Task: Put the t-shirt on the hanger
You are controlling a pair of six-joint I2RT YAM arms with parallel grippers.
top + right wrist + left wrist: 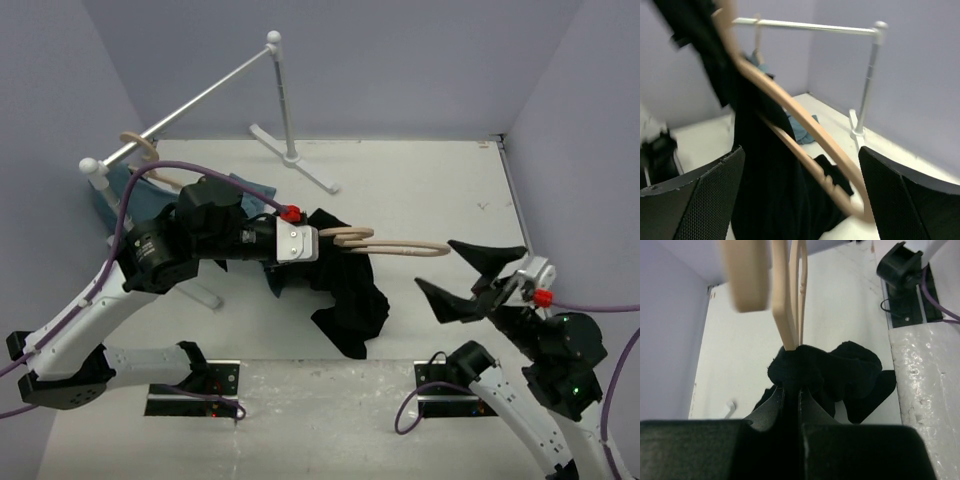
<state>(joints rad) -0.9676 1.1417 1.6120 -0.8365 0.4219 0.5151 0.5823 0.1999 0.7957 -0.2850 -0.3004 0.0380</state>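
**Now: hanger gripped, t-shirt only bunched at one end**

Nearest to the bases, the right gripper [433, 263] is standing released, with its two fingers wide apart and nothing lying between them. The bare tip of the hanger [400, 247] is pointing at it, just beside the upper finger. In the right wrist view the beige curve is crossing the gap without touching either pad.

Further in, the black t-shirt [345, 290] is hanging in a bunch from the other end of the hanger, and its lower part is sagging toward the table [430, 180]. Whether it is touching the table I cannot tell. The left gripper [320, 240] is clenched there on the hanger, and the left wrist view is showing black cloth gathered right at its fingertips.

I am judging that the t-shirt is not yet dressed on the hanger, because one shoulder is looking bare. To do this step well, the left arm should be holding the hanger level and quiet. Meanwhile the right gripper should be going for the cloth edge near the neck, not for the wood, and drawing it slowly along the bare shoulder, so the cloth is not slipping off.

Counting: two arms, two grippers, two hangers, two shirts, one rack. At the far side, the teal shirt [108, 195] is hanging on the second hanger [140, 148] from the white rack [285, 95].
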